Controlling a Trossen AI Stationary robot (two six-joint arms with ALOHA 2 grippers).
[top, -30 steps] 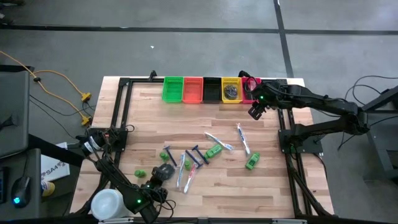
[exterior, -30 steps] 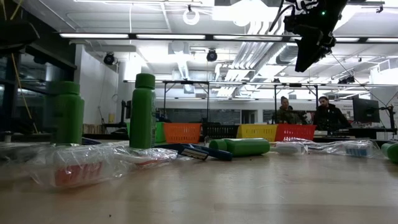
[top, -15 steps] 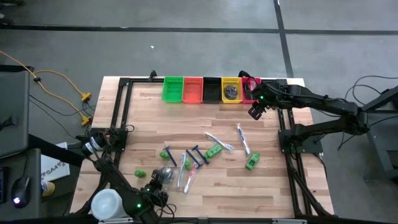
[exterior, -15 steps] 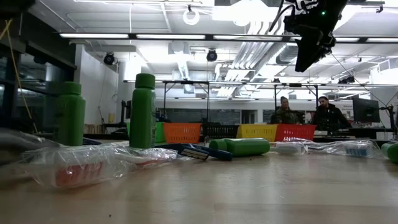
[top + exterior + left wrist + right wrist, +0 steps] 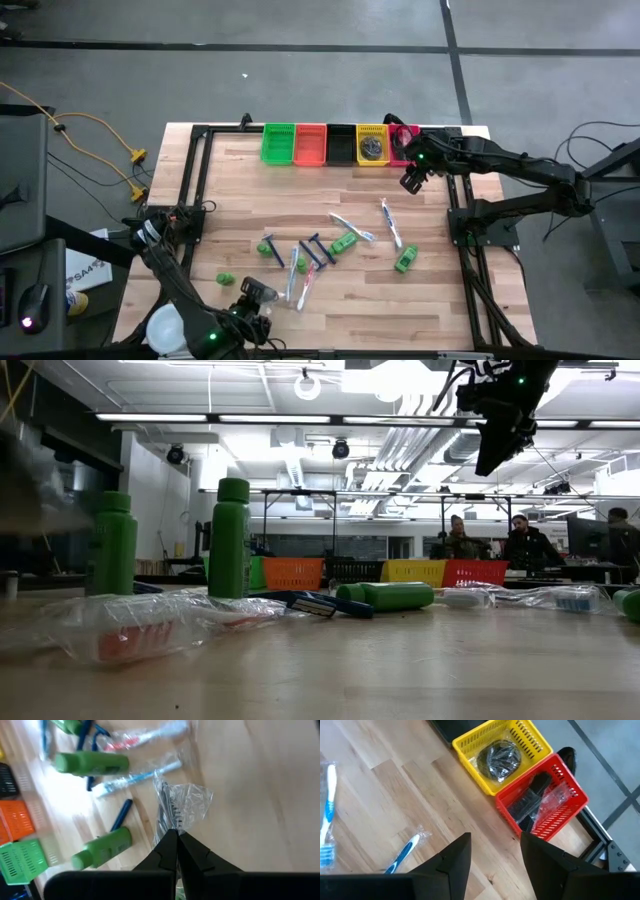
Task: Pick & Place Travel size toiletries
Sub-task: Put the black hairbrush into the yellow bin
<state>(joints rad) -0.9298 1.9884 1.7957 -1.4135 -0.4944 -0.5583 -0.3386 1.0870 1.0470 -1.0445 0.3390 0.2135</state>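
Note:
My left gripper hangs over the table's near left part, shut on a clear plastic packet with a dark toothed piece inside. On the wood lie green mini bottles, blue razors and wrapped toothbrushes on their sides. Two green bottles stand upright. My right gripper hovers open and empty above the far right of the table, near the red bin. My left gripper pinches one crumpled end of the clear packet between its two fingertips, coming from above at a slant. The packet is lifted clear of the table and juts out beyond the fingertips.
Coloured bins stand in a row on the far edge: green, orange, black, yellow holding dark discs, red holding dark pieces. A white tub stands at the near left corner. People sit in the room beyond.
My left gripper has risen with the clear packet, drifting a little toward the table's near edge; the packet has come up off the wood and hangs clear.

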